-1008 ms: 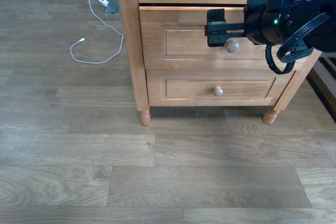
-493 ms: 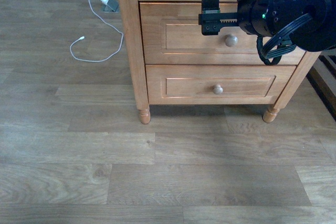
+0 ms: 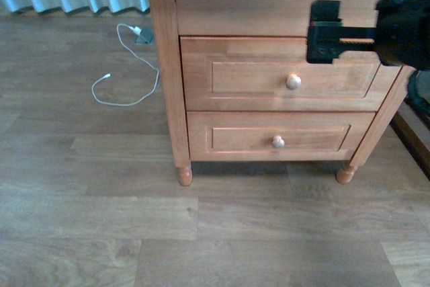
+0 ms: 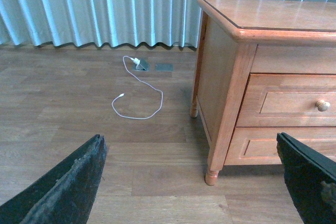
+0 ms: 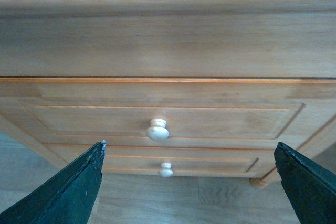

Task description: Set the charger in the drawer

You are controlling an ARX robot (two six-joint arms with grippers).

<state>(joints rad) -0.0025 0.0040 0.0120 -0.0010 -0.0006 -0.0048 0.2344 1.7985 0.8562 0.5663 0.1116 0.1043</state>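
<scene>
From the front, the drawer (image 3: 282,75) sat shut in the wooden nightstand (image 3: 164,78), its recessed panel carrying a round pale knob (image 3: 293,82), with a shorter lower drawer (image 3: 279,136) beneath. The right gripper (image 3: 324,31) hung just before the drawer's upper right; its spread could not be judged there. A thin white cable (image 3: 127,72) lay on the floor to the far left.

The left wrist view showed curtains (image 4: 100,9) behind that cable, and the left gripper's (image 4: 191,182) jaws spread wide, holding nothing.

The right wrist view faced the drawer front closely, jaws wide apart and empty. The charger appeared in the front and left wrist views.
</scene>
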